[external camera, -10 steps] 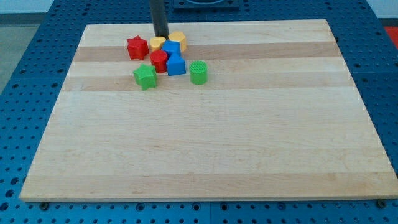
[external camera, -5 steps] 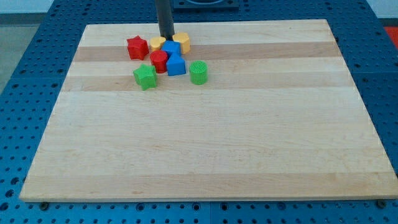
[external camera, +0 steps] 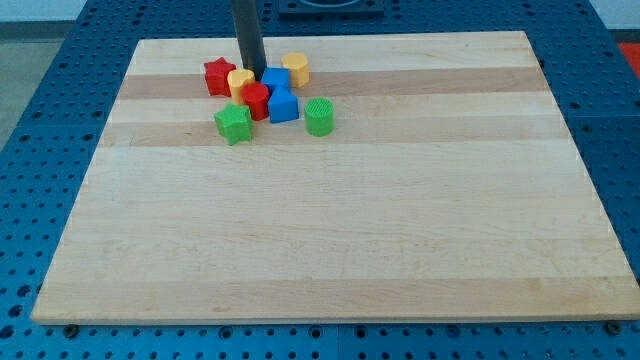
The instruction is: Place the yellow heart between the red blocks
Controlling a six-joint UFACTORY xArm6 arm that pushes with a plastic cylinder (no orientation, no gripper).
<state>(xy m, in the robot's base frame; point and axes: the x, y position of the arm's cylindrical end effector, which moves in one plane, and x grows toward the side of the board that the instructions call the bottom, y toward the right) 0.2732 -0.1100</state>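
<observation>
The yellow heart (external camera: 239, 82) lies near the view's top left, touching the red star (external camera: 218, 76) on its left and the other red block (external camera: 256, 99) at its lower right. My tip (external camera: 251, 72) stands right against the heart's upper right edge, just above the red block and left of a blue block (external camera: 276, 78).
A second blue block (external camera: 283, 104) sits right of the red block. A yellow block (external camera: 295, 68) lies to the right of the upper blue one. A green star (external camera: 233, 122) and a green cylinder (external camera: 319, 117) lie just below the cluster on the wooden board (external camera: 340, 220).
My tip moved right, then back left and down. The yellow heart slid left and down, up against the red star. The other yellow block shifted slightly right.
</observation>
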